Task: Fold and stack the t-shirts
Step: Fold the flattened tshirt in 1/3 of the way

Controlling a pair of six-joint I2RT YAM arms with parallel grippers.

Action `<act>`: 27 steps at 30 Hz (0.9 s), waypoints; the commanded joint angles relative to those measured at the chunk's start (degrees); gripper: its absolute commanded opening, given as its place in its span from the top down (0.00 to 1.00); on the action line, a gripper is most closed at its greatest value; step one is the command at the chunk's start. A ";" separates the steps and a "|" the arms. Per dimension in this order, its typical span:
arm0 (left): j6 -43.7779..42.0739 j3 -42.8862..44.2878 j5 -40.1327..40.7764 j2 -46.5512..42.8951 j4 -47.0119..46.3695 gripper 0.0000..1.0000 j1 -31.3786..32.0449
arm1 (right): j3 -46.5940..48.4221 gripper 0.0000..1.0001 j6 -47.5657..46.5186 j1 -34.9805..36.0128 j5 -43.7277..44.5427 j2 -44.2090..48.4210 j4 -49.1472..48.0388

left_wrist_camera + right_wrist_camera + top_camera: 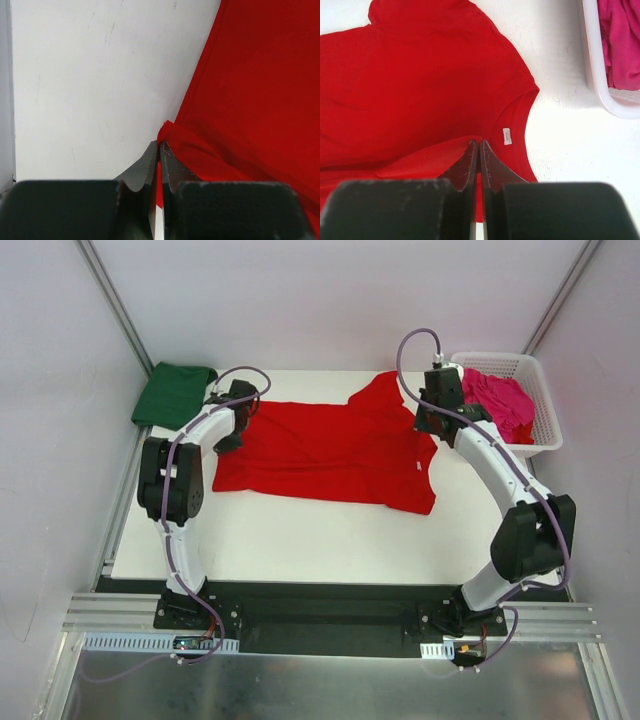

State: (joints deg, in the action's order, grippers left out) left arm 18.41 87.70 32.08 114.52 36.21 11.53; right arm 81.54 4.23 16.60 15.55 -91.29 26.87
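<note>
A bright red t-shirt point(330, 450) lies spread across the middle of the white table, collar toward the right, with a white label point(507, 136) inside the neckline. My left gripper point(228, 440) is shut on the shirt's left edge; red cloth point(170, 132) bunches at my left gripper's point(159, 143) fingertips. My right gripper point(428, 420) is shut on a raised fold of the red shirt near the collar, and its tips point(478, 143) pinch red fabric. A dark green t-shirt point(173, 393) sits folded at the back left corner. The magenta t-shirt point(500, 400) lies crumpled in the basket.
A white lattice basket point(535, 415) stands at the back right; its rim point(595, 75) shows in the right wrist view. Bare white table point(330, 540) stretches in front of the red shirt. Pale walls enclose the table on three sides.
</note>
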 commanded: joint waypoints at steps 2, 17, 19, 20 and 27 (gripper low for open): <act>-0.66 2.74 1.94 1.32 0.18 1.00 -0.37 | 3.45 0.98 -0.36 -0.52 0.18 -1.96 -2.35; -1.01 5.20 3.69 4.92 -0.26 1.00 -0.37 | 4.95 0.98 -0.01 -0.87 -0.70 -7.24 -3.49; -0.84 5.46 3.96 4.84 -0.35 1.00 -0.37 | 5.30 0.98 -0.01 -0.78 -0.44 -7.85 -3.49; -0.84 5.64 3.96 4.92 -0.35 1.00 -0.37 | 5.47 0.98 -0.27 -0.78 -0.35 -7.94 -3.49; -1.54 7.13 4.40 5.19 -0.61 1.00 -0.37 | 6.18 0.98 -0.80 -1.04 0.71 -8.47 -3.67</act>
State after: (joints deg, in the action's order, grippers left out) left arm 18.24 92.25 33.78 119.09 35.81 11.53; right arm 84.44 4.19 16.10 15.22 -99.61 25.08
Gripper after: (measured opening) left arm 0.008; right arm 0.027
